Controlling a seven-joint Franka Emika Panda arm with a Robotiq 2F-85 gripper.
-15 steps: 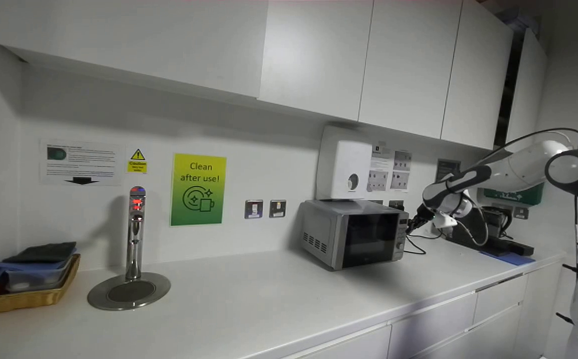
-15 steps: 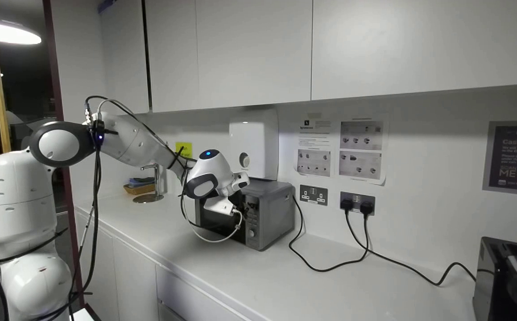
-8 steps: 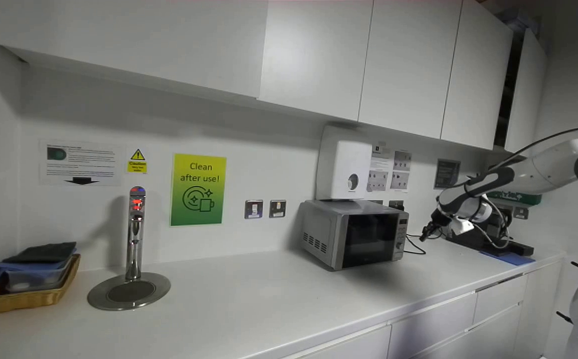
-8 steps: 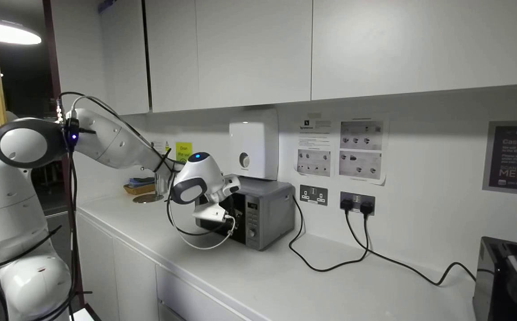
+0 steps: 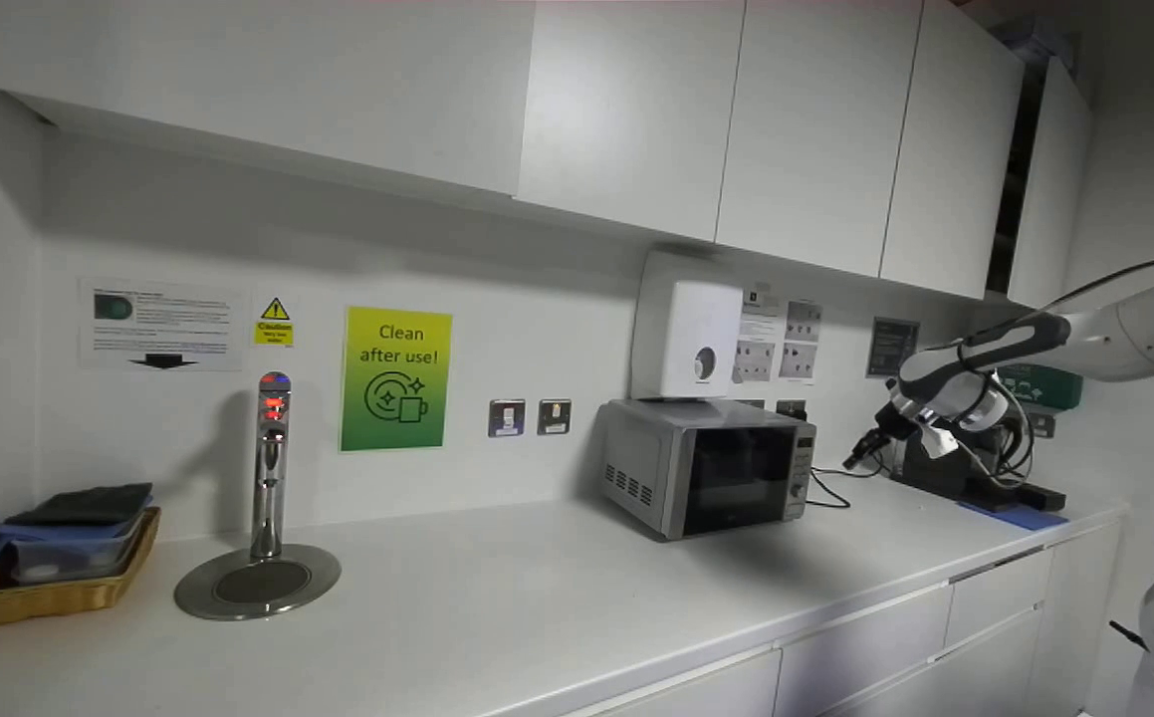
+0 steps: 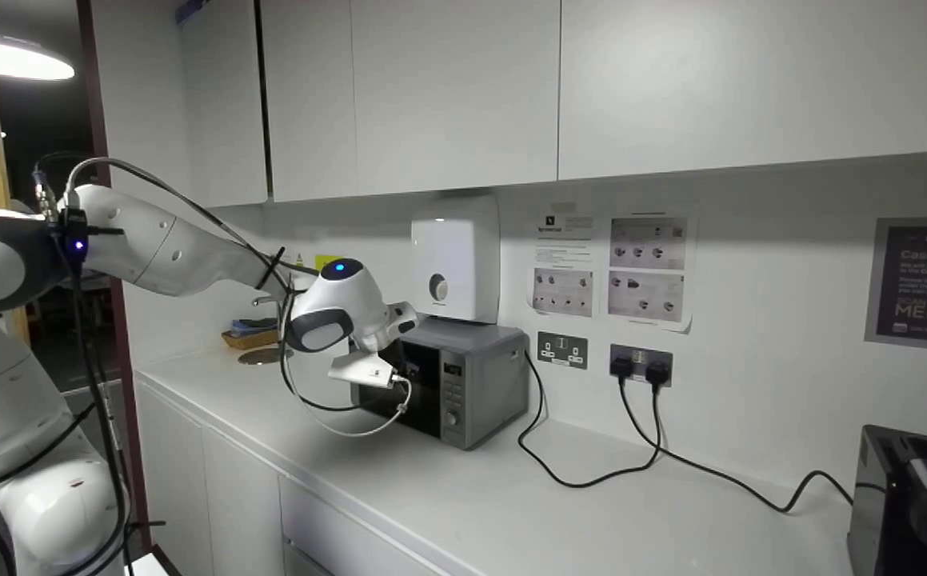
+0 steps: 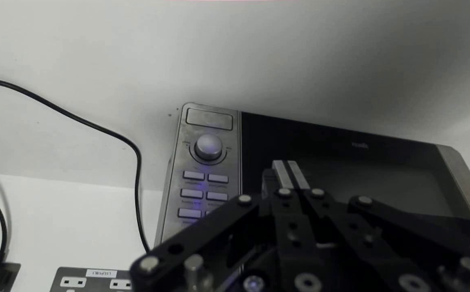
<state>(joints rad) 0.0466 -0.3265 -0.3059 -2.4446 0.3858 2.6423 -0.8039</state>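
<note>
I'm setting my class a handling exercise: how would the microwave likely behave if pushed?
The microwave would probably feel heavy and resist a light push, being a bulky metal-looking appliance. Its broad box shape suggests sliding along the counter rather than tipping. Its black cord, loosely curved, looks flexible and might trail along.

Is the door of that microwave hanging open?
No, in the wrist view the microwave door lies flush beside the control panel, with only a thin seam between them.

On the counter (image 5: 497, 597), the microwave (image 5: 706, 468) stands below the dispenser (image 5: 686, 324) on the wall (image 5: 537, 299).
</note>
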